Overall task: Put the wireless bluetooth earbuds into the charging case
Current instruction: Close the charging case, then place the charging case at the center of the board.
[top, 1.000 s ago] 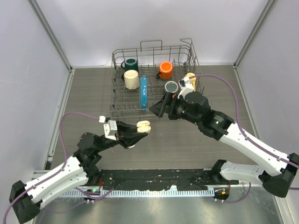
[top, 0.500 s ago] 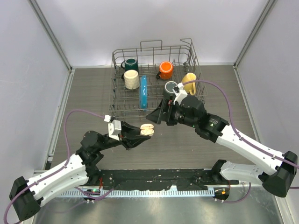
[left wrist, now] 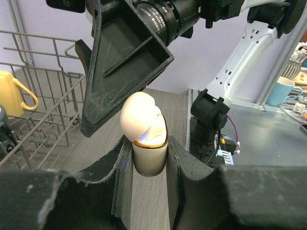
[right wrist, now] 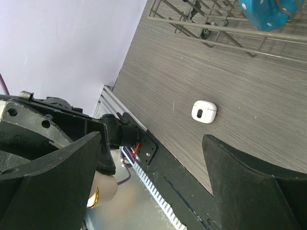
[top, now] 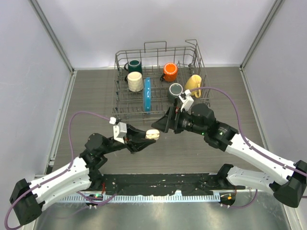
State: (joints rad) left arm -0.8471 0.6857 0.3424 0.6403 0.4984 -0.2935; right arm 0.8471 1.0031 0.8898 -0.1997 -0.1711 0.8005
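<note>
Ok, status. Left tool [top: 146, 139] is clamped on the charging case [left wrist: 149, 158], one finger on each flank, and the case is upright and lifted off the tabletop [top: 96, 96]. The case is cream with a gold band at the rim. Its lid [left wrist: 136, 115] is flipped open and tilted back to the left in the left wrist view.

There's a white shape inside the mouth of the case with a blue glow under it. Can't tell whether that's a seated earbud or the case liner.

Right tool [top: 164, 125] has its jaws spread wide with nothing between them. It sits just beside the case on the far side, and one black finger [left wrist: 124, 62] looms right behind the lid. From these angles I can't tell whether it touches.

The right wrist view shows a small white rounded item [right wrist: 204, 111] lying flat on the tabletop, near the front edge. Can't tell whether it's one of the earbuds or a second case. In the top view it's hidden under the left arm.

The wire dish rack [top: 117, 103] is at the back of the tabletop. It holds a dark green mug [top: 134, 65], a cream mug [top: 135, 82], an orange mug [top: 170, 72], a yellow mug [top: 194, 84], a grey mug [top: 176, 89] and a blue item [top: 147, 94] standing in the middle slot.
</note>
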